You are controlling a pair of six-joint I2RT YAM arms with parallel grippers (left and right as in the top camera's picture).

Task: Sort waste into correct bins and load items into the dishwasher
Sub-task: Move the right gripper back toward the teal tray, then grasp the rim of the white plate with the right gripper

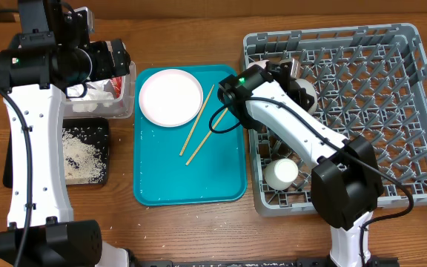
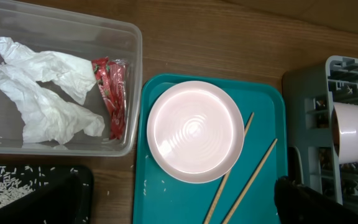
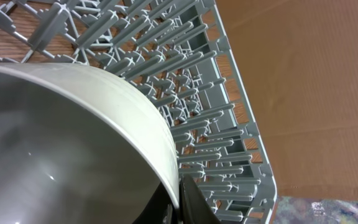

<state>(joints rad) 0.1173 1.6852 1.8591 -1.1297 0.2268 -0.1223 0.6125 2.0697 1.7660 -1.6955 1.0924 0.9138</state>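
Right gripper [image 3: 178,202]: clamped on the rim of the grey-green bowl [image 3: 73,143], lower left of frame.
Dish rack [image 3: 185,118]: pegs beyond the bowl; loading appears under way.
Next: likely lower, seat between pegs, release.
Left gripper [image 1: 116,58]: upper left; open.

One pale pink plate [image 1: 170,98] and two chopsticks [image 1: 197,120] lie on the single teal tray [image 1: 161,178]. At left, one clear tub [image 2: 135,81] holds one napkin [image 2: 48,93] and one wrapper [image 2: 110,93], with one black tray [image 2: 79,193] nearer. The one dish rack [image 1: 391,148] at right carries two bowls, a pink bowl [image 2: 352,132] and a grey-green bowl [image 3: 73,143], plus one white cup [image 1: 282,172].
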